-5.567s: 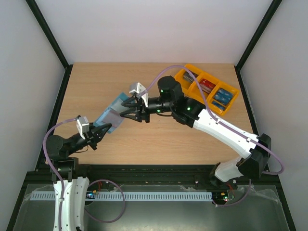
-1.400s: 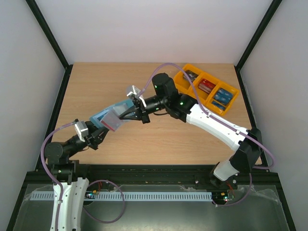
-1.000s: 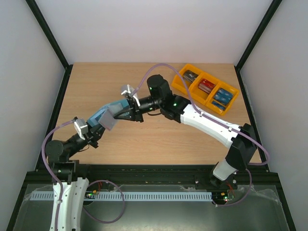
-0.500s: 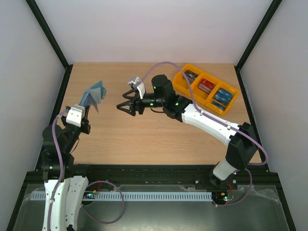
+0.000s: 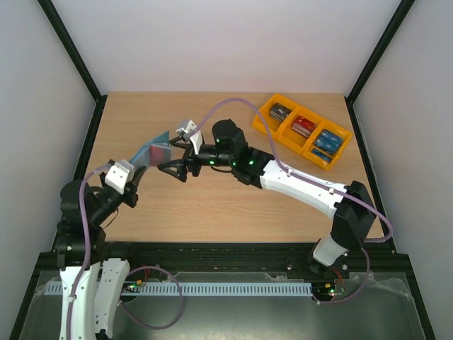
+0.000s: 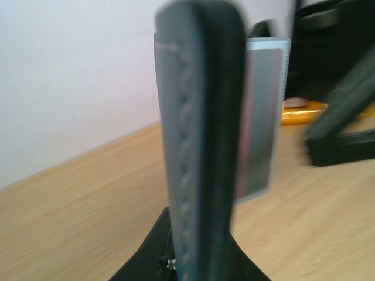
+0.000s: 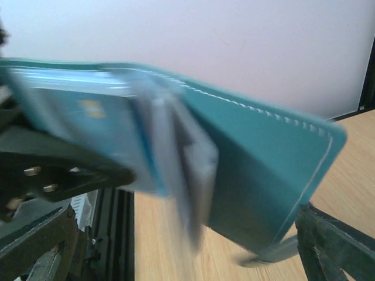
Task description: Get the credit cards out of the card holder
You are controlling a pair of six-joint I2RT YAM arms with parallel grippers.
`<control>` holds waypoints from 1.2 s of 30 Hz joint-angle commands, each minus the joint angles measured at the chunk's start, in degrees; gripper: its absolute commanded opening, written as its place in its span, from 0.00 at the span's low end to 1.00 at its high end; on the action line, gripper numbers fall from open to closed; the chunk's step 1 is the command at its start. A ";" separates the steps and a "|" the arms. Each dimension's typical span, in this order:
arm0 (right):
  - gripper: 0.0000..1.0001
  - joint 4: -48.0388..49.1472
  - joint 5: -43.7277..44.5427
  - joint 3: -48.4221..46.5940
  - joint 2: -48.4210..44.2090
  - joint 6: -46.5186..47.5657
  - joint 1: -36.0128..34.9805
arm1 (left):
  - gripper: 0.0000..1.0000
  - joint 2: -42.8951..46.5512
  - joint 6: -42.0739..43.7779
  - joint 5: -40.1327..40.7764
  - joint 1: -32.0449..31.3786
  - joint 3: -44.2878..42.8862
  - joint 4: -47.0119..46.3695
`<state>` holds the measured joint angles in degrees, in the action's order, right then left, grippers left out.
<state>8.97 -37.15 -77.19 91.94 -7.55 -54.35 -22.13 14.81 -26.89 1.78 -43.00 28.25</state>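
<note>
The teal card holder (image 5: 150, 151) is held up above the table's left half, with my left gripper (image 5: 139, 160) shut on its lower end. In the left wrist view the card holder (image 6: 199, 146) stands edge-on, a clear pocket (image 6: 259, 117) fanning out to its right. A reddish credit card (image 5: 162, 152) shows in a pocket. My right gripper (image 5: 172, 155) is open wide right at the holder's free end. In the blurred right wrist view the holder (image 7: 263, 170) fills the frame, with a blue credit card (image 7: 88, 120) in a pocket; one finger (image 7: 334, 246) shows at the lower right.
An orange three-compartment tray (image 5: 291, 142) sits at the back right, with dark grey cards (image 5: 279, 111), red cards (image 5: 304, 126) and blue cards (image 5: 325, 139). Black frame posts and white walls close in the table's sides.
My right gripper let go of the holder's pocket, opened wide and has come back left to the holder. My left gripper swung the holder up and back, then lowered it toward the right gripper.
</note>
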 commanded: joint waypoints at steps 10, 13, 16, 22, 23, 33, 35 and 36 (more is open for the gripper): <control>0.99 -8.83 -13.50 2.02 -11.03 14.57 4.27 | 0.02 5.33 -10.70 -35.59 -0.29 -0.67 -8.73; 0.99 -12.45 -13.68 1.83 -12.33 17.77 4.92 | 0.02 5.28 -10.20 -36.39 -0.10 -1.41 -8.24; 0.99 -14.03 -15.71 1.65 -13.09 19.13 5.47 | 0.02 5.28 -10.26 -37.63 0.00 -1.56 -8.66; 0.90 -19.52 -22.50 -1.42 -11.73 21.50 5.50 | 0.02 5.37 -12.66 -38.47 0.58 -1.47 -10.57; 0.92 -20.16 -22.42 -1.42 -12.03 22.07 5.55 | 0.02 5.54 -13.26 -38.45 0.71 -1.39 -10.65; 0.99 -15.25 -18.19 1.34 -16.43 18.96 6.01 | 0.02 6.55 -17.79 -36.82 1.03 0.76 -14.55; 1.00 -15.59 -17.77 1.03 -16.24 18.94 6.01 | 0.02 6.57 -17.21 -36.78 1.03 0.50 -13.87; 1.00 -16.39 -17.26 0.86 -16.45 19.61 6.01 | 0.02 6.53 -16.80 -36.71 1.03 0.35 -13.47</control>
<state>-8.88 -55.75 -76.16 76.69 12.75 -48.69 -15.99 -1.56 -63.18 2.55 -42.89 16.97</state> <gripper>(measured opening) 0.994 0.084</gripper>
